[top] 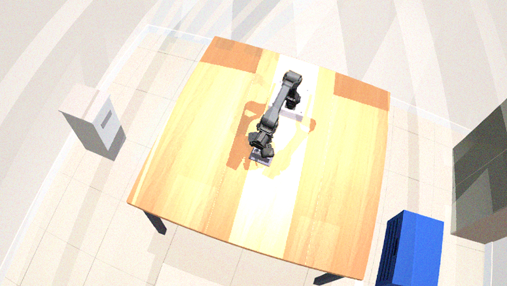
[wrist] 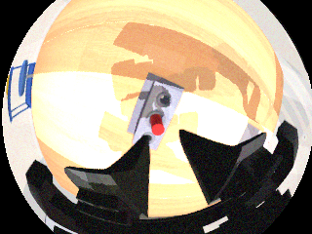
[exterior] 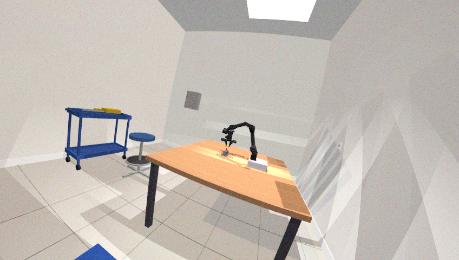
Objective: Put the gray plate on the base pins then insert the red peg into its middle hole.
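Observation:
The gray plate [wrist: 168, 111] [exterior: 225, 153] appears to lie flat on the base, its outer holes in line with the middle one. The base is mostly hidden under it. The red peg [wrist: 157, 125] [exterior: 226, 149] stands in the plate's middle hole, with its upper part above the plate. How deep it sits is hard to tell. My gripper [wrist: 164, 136] [exterior: 227, 147] is open, its fingertips apart just above the peg and not touching it. In the top view the arm hides the peg and much of the plate.
The wooden table [top: 194, 146] [exterior: 205, 167] carries the arm's white mount [top: 293, 115] [exterior: 257, 164] behind the plate. Off the table are a blue cabinet [top: 418, 251], a blue trolley [exterior: 96, 151] and a stool [exterior: 142, 136].

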{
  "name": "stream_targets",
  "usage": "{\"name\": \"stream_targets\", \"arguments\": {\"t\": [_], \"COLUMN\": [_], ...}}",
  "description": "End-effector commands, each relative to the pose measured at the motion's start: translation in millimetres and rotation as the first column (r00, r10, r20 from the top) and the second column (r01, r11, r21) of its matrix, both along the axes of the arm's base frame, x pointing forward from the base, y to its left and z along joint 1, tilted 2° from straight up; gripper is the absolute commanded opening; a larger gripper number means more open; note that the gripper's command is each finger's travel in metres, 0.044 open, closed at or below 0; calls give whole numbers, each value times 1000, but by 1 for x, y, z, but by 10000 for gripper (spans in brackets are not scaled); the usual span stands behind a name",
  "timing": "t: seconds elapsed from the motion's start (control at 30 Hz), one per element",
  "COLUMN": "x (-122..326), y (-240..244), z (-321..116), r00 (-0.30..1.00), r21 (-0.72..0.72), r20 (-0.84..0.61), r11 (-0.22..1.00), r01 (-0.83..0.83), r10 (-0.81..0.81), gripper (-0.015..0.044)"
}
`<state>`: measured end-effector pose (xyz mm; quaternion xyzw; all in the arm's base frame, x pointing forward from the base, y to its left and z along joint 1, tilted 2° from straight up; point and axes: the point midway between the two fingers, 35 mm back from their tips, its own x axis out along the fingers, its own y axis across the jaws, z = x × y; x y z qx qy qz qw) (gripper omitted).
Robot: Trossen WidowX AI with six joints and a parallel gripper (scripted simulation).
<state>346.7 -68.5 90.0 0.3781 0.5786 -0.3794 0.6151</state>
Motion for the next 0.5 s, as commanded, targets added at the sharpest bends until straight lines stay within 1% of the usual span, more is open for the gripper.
{"name": "stream_targets", "arguments": {"t": [0.0,0.47], "x": [0,-3], "y": [0,-1], "z": [4,8], "r00": [1000,1000], "r21": [2,2], "r20": [7,7], "r11": [1000,1000], "r01": [-6,-6], "r10": [6,6], "gripper": [150,150]}}
